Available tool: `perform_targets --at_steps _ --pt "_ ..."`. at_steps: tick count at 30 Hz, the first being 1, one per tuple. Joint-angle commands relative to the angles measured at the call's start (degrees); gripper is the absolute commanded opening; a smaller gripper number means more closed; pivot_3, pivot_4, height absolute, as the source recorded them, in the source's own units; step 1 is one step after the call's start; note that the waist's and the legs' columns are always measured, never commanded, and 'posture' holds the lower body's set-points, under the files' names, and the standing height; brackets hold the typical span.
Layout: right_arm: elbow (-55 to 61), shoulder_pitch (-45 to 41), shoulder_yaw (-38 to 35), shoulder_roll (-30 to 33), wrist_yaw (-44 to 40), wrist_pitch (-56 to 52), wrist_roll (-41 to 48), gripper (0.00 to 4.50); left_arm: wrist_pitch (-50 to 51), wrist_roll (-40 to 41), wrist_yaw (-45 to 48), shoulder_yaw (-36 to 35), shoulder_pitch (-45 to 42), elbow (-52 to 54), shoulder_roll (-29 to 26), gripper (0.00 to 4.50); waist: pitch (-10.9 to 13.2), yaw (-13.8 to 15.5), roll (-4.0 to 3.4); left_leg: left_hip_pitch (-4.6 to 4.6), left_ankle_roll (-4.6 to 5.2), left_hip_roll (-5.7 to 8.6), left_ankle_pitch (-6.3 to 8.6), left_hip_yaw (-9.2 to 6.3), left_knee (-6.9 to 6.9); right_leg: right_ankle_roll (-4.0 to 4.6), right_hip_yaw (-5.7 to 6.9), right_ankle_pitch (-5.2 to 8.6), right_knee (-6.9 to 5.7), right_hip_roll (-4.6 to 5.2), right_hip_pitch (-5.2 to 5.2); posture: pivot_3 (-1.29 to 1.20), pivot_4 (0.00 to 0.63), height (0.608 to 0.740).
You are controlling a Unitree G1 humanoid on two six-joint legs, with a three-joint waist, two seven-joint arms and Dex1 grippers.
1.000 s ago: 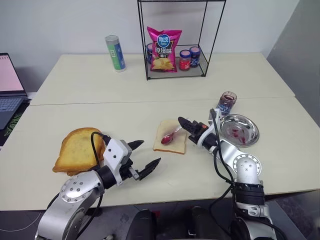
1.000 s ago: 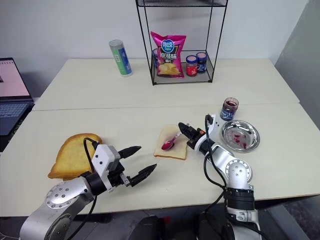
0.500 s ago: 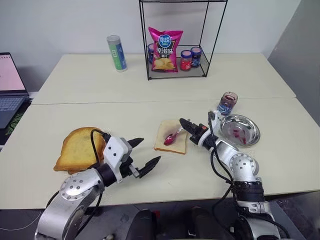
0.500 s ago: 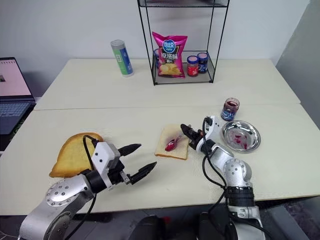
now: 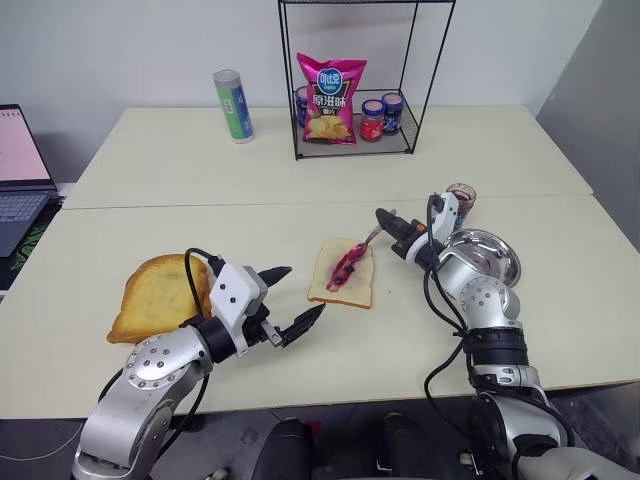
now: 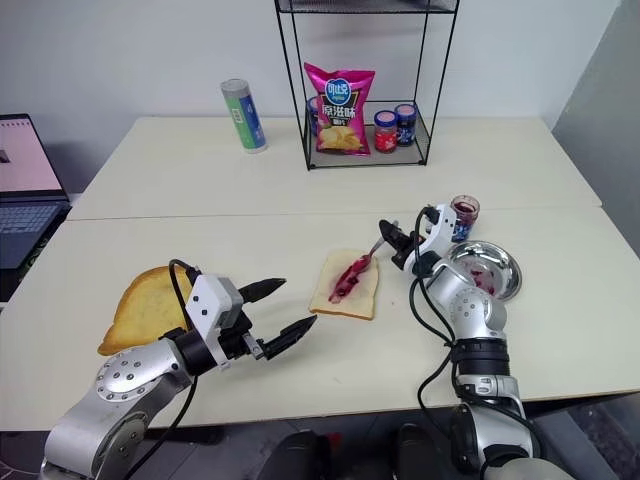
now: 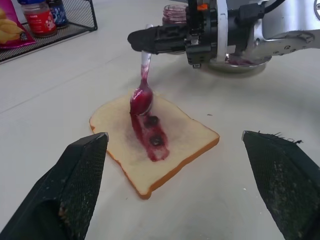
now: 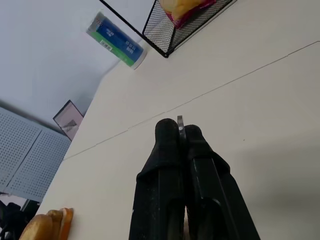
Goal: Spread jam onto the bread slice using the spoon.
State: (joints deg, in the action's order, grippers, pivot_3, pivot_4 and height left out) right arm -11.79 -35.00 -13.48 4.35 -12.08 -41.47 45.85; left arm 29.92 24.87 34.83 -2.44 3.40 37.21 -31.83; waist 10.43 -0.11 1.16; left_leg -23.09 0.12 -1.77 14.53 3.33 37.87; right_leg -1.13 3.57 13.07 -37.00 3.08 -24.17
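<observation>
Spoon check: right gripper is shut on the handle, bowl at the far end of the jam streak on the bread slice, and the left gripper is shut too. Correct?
Not quite. The left gripper is open, fingers wide apart in the left wrist view. The right gripper does hold the spoon over the jam streak on the bread slice.

The left arm reaches forward from the lower left, its silver forearm angled toward the middle of the worktop. The left gripper (image 5: 283, 300) hangs just above the surface with its jaws spread wide, the two black fingers (image 7: 75, 185) pointing forward and to the right, with nothing between them.

The right arm stretches forward on the right side, elbow low and forearm rising to the wrist. The right gripper (image 5: 384, 218) is raised off the worktop and points roughly level, toward the left. Its jaws are pressed tight together, pinching the thin handle of the spoon (image 7: 142, 90), which slants down from the fingertips.
</observation>
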Motion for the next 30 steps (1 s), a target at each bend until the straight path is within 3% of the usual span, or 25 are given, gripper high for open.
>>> perform_targets --at_steps 1,11,23,30 --pt "8.76 0.48 -2.38 0.38 0.54 -6.36 7.03 0.03 -0.92 0.43 0.43 0.09 -0.46 0.61 -0.13 4.50 0.00 0.00 0.00 0.00 0.00 -0.01 0.00 0.00 -0.01 0.02 0.00 -0.01 0.00 0.00 0.00 0.00 0.150 0.740" --pt "13.23 5.01 -0.96 -0.56 1.43 -10.70 8.74 0.03 -1.52 -0.02 0.79 0.38 -0.95 -0.09 0.13 4.50 0.00 0.00 0.00 0.02 0.00 -0.03 0.00 -0.01 -0.01 -0.04 0.01 0.03 0.01 0.01 0.01 0.00 0.150 0.740" --pt "5.72 5.80 0.23 -2.45 3.36 0.25 -2.44 0.03 -1.39 -0.21 0.69 0.56 -1.19 0.05 -0.04 4.50 0.00 -0.03 0.00 0.02 0.00 -0.02 0.00 0.00 -0.01 -0.05 0.01 0.04 0.01 -0.01 0.00 0.00 0.150 0.740" --pt "2.38 2.13 -3.49 -2.22 4.75 2.39 -1.51 0.03 -1.39 -0.21 0.84 0.66 -1.49 -0.22 -0.06 4.50 0.00 0.14 0.00 0.03 0.00 0.04 0.00 -0.02 0.03 -0.05 0.02 0.03 0.01 0.00 0.04 0.00 0.150 0.740"
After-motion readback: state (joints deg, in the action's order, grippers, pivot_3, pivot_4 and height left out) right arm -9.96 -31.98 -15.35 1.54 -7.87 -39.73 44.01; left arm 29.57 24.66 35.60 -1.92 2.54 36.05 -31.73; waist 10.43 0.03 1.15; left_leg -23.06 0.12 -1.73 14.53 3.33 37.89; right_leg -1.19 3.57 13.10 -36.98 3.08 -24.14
